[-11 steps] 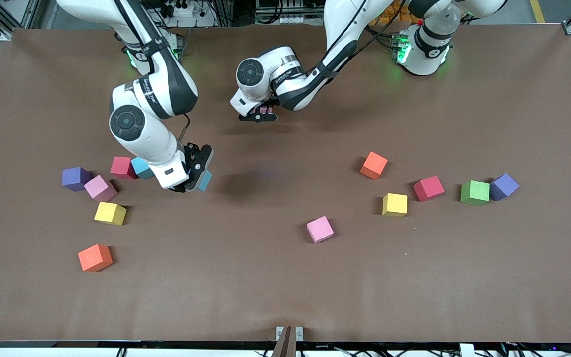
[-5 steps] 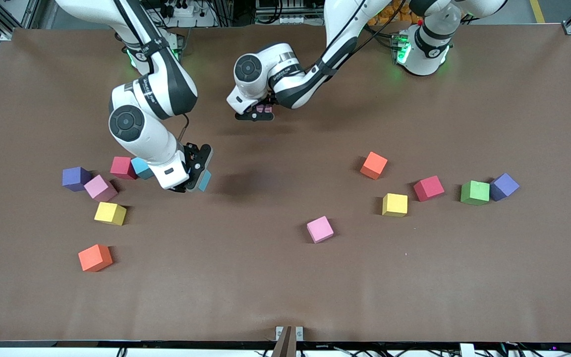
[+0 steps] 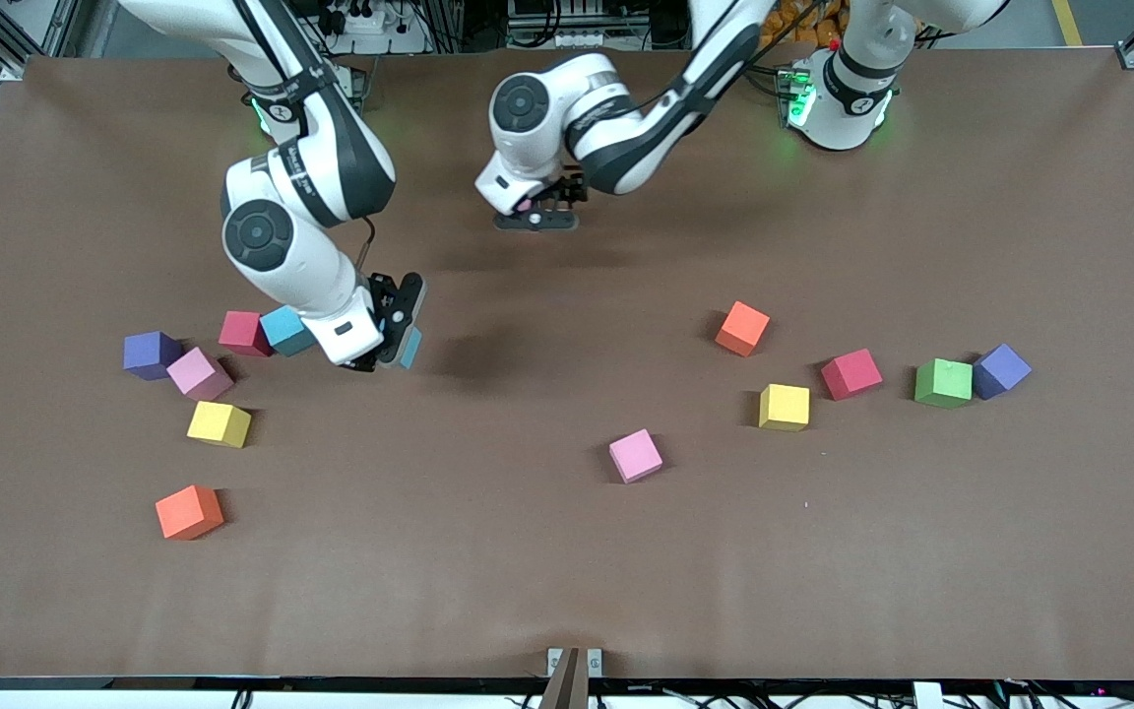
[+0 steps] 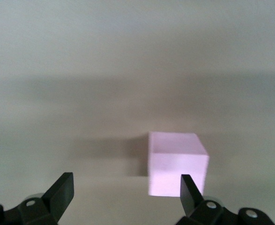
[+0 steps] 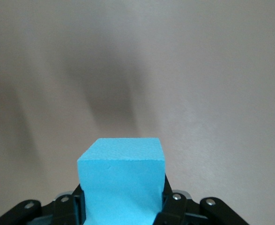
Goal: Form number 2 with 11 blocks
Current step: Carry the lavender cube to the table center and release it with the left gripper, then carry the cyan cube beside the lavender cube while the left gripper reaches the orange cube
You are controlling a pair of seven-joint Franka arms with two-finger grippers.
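A blue block (image 5: 121, 180) is clamped between the fingers of the right claw (image 3: 392, 340), which is held in the air over bare surface (image 3: 567, 571) just beside a cluster of cubes toward the right arm's end. The left claw (image 3: 535, 212) is spread wide with nothing gripped, and it hangs over a pink block (image 4: 177, 162) that sits on the surface below it, near the robots' bases; in the front view only a sliver of that pink is seen under the claw.

In the cluster by the right claw, a second blue block (image 3: 285, 329) is seen touching a red block (image 3: 243, 333), with a purple cube (image 3: 151, 354) and another pink block (image 3: 199, 373) beside them. A yellow block (image 3: 220, 423) and an orange block (image 3: 189, 512) lie nearer the front camera.

Toward the left arm's end, an orange block (image 3: 743, 328), a yellow block (image 3: 785, 407), a red block (image 3: 851, 374) and a green block (image 3: 943, 383) are scattered, the green one touching a second purple cube (image 3: 1001, 370). A further pink block (image 3: 635, 456) lies alone near the middle. The blocks are spread apart, and no digit is formed.
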